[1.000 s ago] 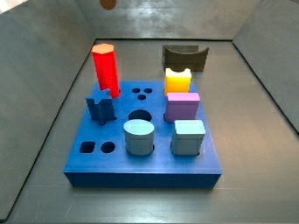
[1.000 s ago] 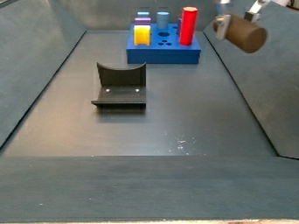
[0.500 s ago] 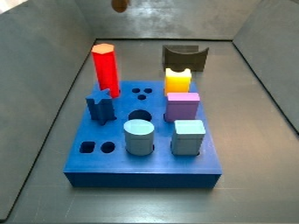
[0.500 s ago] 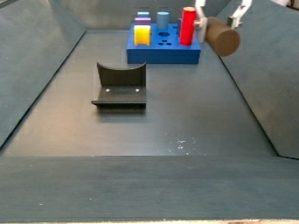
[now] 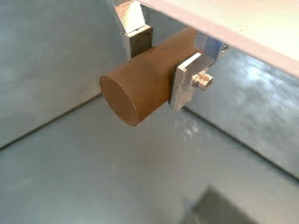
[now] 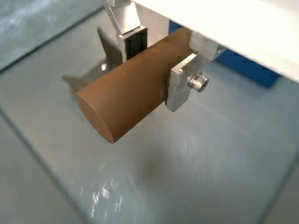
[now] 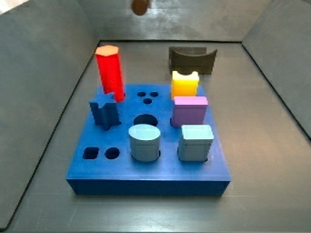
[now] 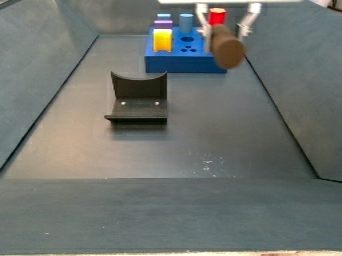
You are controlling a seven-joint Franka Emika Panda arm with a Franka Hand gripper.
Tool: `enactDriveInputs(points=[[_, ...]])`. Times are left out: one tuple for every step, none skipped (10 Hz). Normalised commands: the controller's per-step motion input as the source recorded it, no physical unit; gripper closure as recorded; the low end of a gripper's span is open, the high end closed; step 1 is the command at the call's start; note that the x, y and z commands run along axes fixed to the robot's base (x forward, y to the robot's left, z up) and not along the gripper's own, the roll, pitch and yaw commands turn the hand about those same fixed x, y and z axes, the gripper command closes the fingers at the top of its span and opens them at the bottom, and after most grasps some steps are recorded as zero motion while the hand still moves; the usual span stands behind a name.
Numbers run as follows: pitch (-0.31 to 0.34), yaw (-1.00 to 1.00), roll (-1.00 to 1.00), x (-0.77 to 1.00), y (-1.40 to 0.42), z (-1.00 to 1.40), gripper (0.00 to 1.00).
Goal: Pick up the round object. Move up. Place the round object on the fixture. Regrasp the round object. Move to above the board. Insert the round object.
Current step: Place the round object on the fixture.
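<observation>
Grey floor (image 8: 201,130) bears fixture (image 8: 136,98) and board (image 7: 148,146).

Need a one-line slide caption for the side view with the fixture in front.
Gripper carries the brown peg above the floor, to the right of the fixture.

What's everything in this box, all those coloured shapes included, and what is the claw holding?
board: one, blue, on the floor, holes in its top.
hexagonal peg: one, red, tall, back corner of the board.
star block: one, dark blue, in front of the red peg.
arch block: one, yellow, on the board.
square blocks: purple, pale blue.
short cylinder: one, light blue.
fixture: one, dark, on the floor apart from the board.
round object: one, brown, lying crosswise in the claw.
claw: one, silver fingers, raised, shut on the round object.
</observation>
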Motion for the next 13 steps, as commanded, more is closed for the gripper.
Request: enactDriveInputs(points=[[-0.073,0.03,-1.00,1.00,-0.30,0.11,1.00],[-0.064,0.02,-1.00,1.00,-0.27,0.10,1.00],[-0.050,0.02,-1.00,1.00,-0.23,0.08,1.00],[-0.040,0.01,-1.00,1.00,-0.20,0.07,1.00],[-0.028,0.01,-1.00,1.00,-0.17,0.06,1.00],[-0.014,0.00,-1.00,1.00,-0.15,0.05,1.00],[0.005,0.00,-1.00,1.00,-0.12,0.04,1.00],[0.019,-0.01,-1.00,1.00,-0.09,0.03,1.00],[0.026,-0.01,-1.00,1.00,-0.08,0.03,1.00],[0.047,-0.02,-1.00,1.00,-0.04,0.01,1.00],[0.055,-0.03,-1.00,1.00,-0.02,0.01,1.00],[0.071,-0.04,-1.00,1.00,0.00,0.00,1.00],[0.081,-0.05,-1.00,1.00,0.01,-0.01,1.00]])
